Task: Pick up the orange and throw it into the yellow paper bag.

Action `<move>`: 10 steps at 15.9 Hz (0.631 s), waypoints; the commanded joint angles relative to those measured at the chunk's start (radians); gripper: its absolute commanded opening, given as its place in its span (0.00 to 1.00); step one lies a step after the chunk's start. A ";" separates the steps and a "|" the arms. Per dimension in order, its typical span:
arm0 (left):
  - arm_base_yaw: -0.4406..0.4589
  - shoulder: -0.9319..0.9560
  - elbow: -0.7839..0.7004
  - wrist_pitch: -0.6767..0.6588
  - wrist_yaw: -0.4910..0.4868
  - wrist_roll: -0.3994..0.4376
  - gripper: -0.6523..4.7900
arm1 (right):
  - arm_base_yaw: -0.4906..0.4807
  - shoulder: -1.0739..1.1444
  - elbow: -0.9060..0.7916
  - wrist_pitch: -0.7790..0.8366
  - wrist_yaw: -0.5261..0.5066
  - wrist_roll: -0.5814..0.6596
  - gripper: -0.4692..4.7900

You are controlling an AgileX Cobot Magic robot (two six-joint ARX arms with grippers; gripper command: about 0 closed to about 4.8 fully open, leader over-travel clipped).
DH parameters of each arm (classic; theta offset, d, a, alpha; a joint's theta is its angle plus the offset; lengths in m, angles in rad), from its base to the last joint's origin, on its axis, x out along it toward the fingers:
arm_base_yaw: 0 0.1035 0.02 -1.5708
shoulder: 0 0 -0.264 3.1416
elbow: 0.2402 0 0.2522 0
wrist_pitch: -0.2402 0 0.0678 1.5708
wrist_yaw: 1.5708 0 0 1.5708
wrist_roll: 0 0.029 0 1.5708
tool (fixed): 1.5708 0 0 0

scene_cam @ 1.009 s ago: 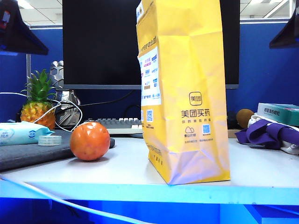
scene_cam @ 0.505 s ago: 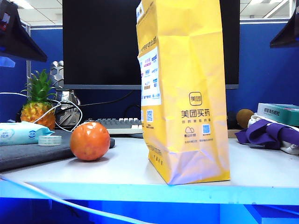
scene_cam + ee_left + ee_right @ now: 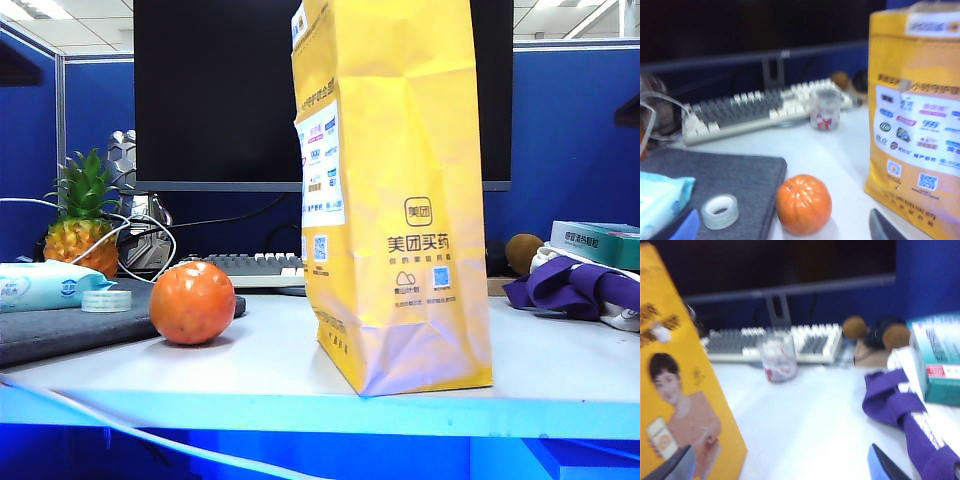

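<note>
Office cubicle setup, blue partitions and a big dark monitor (image 3: 230, 90) at the back, with a white worktop (image 3: 270, 365) up front. On it sits the orange (image 3: 192, 302), right at the edge of a grey mat (image 3: 60, 325), and the yellow paper bag (image 3: 395, 190) stands upright just beside it, a bit apart, not touching.

Left tool (image 3: 785, 235): only a dark fingertip (image 3: 882, 229) and a blue corner poke into the left wrist view, spread far apart, so it looks open with nothing in it. The orange lies just ahead of this tool, roughly between the two tips and slightly nearer the dark one, resting on the worktop against the mat's edge. The bag is off to the dark fingertip's side, close by. A roll of clear tape (image 3: 719, 211) sits on the mat on the other side of the orange, next to a wet-wipes pack (image 3: 662, 197). Further ahead there's a keyboard (image 3: 755, 107) and a small clear cup (image 3: 824, 109).

Right tool (image 3: 777, 470): two tips at the frame edge, wide apart, jaws fully spread and empty. The orange isn't visible from this one. The bag's printed side is right next to one tip, and purple cloth (image 3: 905, 410) plus a teal box (image 3: 940, 360) lie by the other. Wrist shots are blurry.

In the exterior view neither tool really shows, just dark bits at the top corners.
</note>
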 commanded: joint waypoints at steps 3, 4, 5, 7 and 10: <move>0.001 -0.242 -0.013 -0.234 0.005 -0.002 1.00 | 0.001 -0.194 -0.023 -0.155 0.002 0.004 1.00; 0.001 -0.238 -0.013 -0.231 0.005 -0.002 1.00 | 0.001 -0.205 -0.023 -0.165 0.002 0.004 1.00; 0.001 -0.238 -0.015 -0.232 0.006 -0.003 1.00 | 0.000 -0.213 -0.023 -0.167 0.002 0.004 1.00; 0.001 -0.238 -0.016 -0.240 0.005 -0.002 1.00 | 0.000 -0.218 -0.023 -0.167 0.002 0.004 1.00; 0.001 -0.238 -0.016 -0.240 0.005 -0.002 1.00 | 0.000 -0.219 -0.023 -0.167 0.002 0.004 1.00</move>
